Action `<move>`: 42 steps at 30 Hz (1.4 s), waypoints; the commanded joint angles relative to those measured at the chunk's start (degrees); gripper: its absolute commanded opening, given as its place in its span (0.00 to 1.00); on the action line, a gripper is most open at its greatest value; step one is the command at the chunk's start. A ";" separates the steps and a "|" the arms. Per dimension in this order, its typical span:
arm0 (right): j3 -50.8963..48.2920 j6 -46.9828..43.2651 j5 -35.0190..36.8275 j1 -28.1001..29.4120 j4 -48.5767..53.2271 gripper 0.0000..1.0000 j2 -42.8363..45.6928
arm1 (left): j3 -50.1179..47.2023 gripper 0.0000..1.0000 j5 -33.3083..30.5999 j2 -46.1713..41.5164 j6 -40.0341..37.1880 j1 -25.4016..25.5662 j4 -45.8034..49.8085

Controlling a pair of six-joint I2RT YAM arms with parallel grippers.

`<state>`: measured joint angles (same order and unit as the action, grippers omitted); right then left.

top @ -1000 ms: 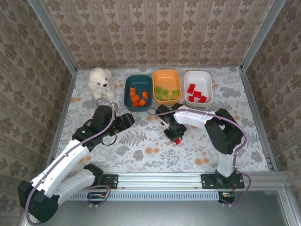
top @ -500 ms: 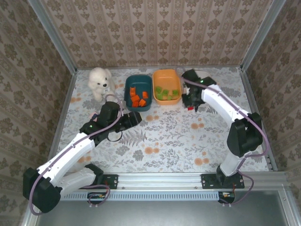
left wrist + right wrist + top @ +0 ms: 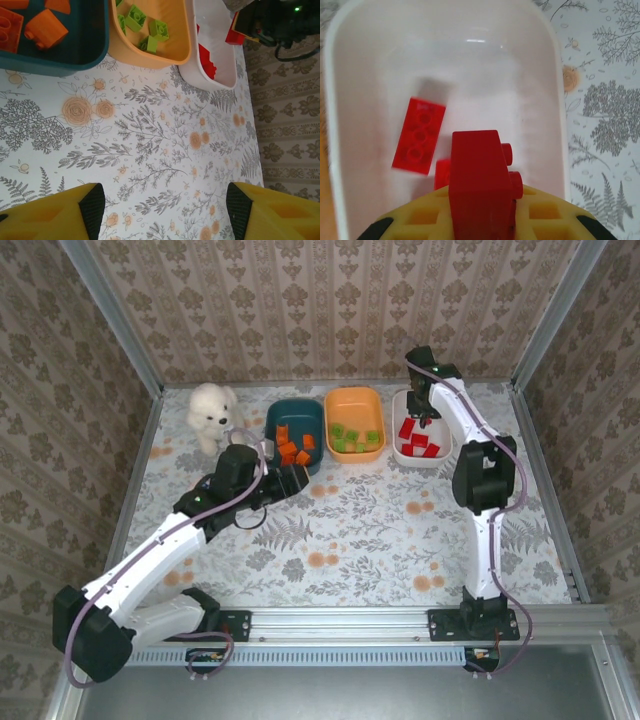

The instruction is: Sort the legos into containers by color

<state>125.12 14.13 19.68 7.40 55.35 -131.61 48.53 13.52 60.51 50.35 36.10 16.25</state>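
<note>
My right gripper (image 3: 482, 226), clamped on a red studded plastic brick (image 3: 479, 175) above the white rounded plastic tub (image 3: 559, 90), risked bouncing it out if opened high.

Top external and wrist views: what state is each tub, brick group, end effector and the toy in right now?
dark teal tub: holds orange bricks.
orange tub: holds green bricks.
white tub: holds red bricks.
left end effector: open, empty, above the table.
right end effector: shut on a single red brick, over the white tub.
plush bear: upright, beside the dark teal tub.
</note>
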 commanded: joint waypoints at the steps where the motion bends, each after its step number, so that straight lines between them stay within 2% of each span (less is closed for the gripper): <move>1: 6.80 0.85 2.65 -1.43 4.55 0.15 -4.97 | 1.47 0.70 -2.42 -3.27 0.08 0.45 -2.19; 8: 10.19 1.65 -0.44 -3.55 4.17 0.18 -10.52 | -0.23 0.82 -7.14 -7.97 1.46 0.35 -0.54; 17: 11.71 1.91 -3.65 -3.84 4.56 0.24 -14.37 | -1.60 0.84 -9.09 -9.11 3.00 0.34 -1.19; 20: 12.29 2.20 -4.21 -3.81 5.18 0.32 -14.72 | -1.17 0.85 -8.86 -8.40 2.95 0.30 -1.35; 24: 13.38 2.30 -3.37 -3.75 5.87 0.53 -12.90 | -0.74 0.85 -9.22 -8.17 2.72 0.29 -0.86; 26: 13.40 2.15 -3.28 -3.70 4.98 0.59 -10.37 | -0.22 0.85 -9.86 -8.39 2.37 0.12 0.48; 30: 12.51 3.17 -2.98 -3.55 2.45 0.64 -3.91 | 1.90 0.86 -12.36 -9.22 1.29 -0.95 6.36; 31: 11.26 3.47 -2.79 -3.38 1.45 0.65 -1.52 | 2.73 0.90 -13.69 -9.37 1.20 -1.50 9.40; 32: 9.11 3.71 -2.29 -3.00 -0.04 0.67 1.17 | 3.48 1.00 -14.39 -9.50 0.78 -2.10 11.50; 34: -0.30 4.16 -1.50 -2.02 -6.97 0.79 9.95 | 5.18 1.00 -15.00 -9.73 -0.97 -4.11 15.97; 35: -5.95 4.32 -1.37 -1.43 -10.93 0.99 14.64 | 5.76 1.00 -14.85 -9.84 -1.68 -5.25 17.38; 39: -31.13 3.85 0.80 2.21 -28.88 1.00 35.33 | 8.27 1.00 -16.17 -9.80 -6.35 -10.98 23.96; 41: -38.72 4.64 4.17 3.77 -29.92 1.00 42.38 | 9.67 1.00 -23.83 -9.32 -8.16 -12.79 28.98; 42: -41.86 6.04 5.74 4.27 -29.16 1.00 45.21 | 10.32 1.00 -32.07 -9.00 -7.01 -12.89 32.66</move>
<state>90.48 17.98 19.99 10.55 32.47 -90.89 56.42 -4.47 51.64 46.57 24.67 37.80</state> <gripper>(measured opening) 0.999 0.999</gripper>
